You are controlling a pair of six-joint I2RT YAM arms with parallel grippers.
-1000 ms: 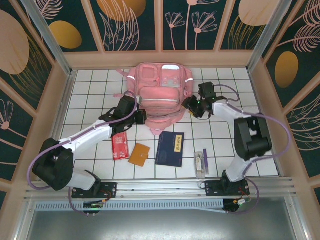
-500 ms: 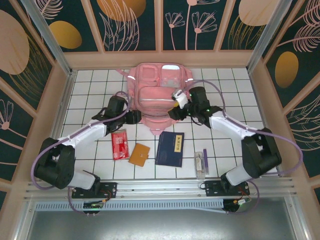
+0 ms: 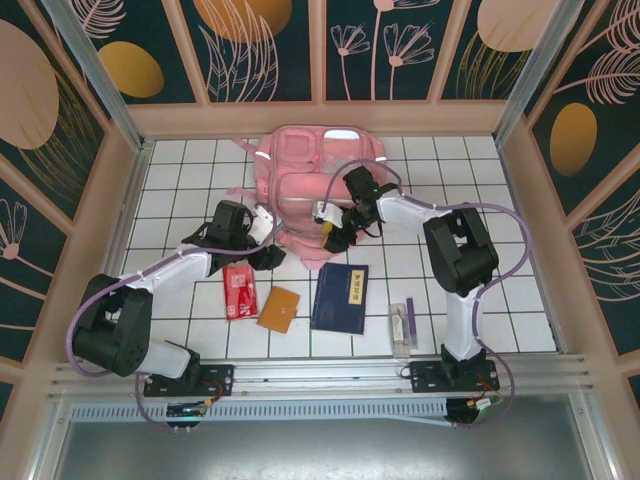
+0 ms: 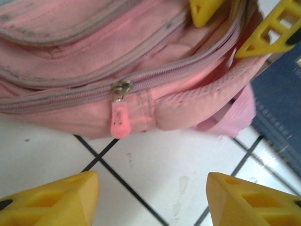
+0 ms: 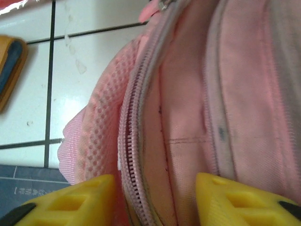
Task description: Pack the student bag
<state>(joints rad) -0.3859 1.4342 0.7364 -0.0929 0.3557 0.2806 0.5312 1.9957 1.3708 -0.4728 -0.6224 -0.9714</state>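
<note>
Lying at upper centre of the overhead view on the white tiled table [image 3: 180,180]: the student bag [image 3: 315,165], zipped mouth turned toward the frame's lower edge. Left gripper [image 4: 151,182]: jaws spread wide, nothing held, set just short of the pink zipper pull [image 4: 119,120]. Right gripper [image 5: 155,181]: jaws partly parted astride the bag's zip edge; whether fabric is pinched cannot be told. Risk noted: if that edge is only lightly caught, it may slip free when pulled, or the soft bag may be dragged over the tiles instead of opened, since it is not pinned by the other arm. Red packet [image 3: 238,290], orange wallet [image 3: 279,309], blue booklet [image 3: 340,297] and pencil case [image 3: 402,327] are listed below it, unpacked. Against the view a second earlier: the right gripper has been brought from the bag's right side to its lower front edge; the left gripper has been drawn back slightly from the lower-left corner; the loose items are unmoved.
</note>
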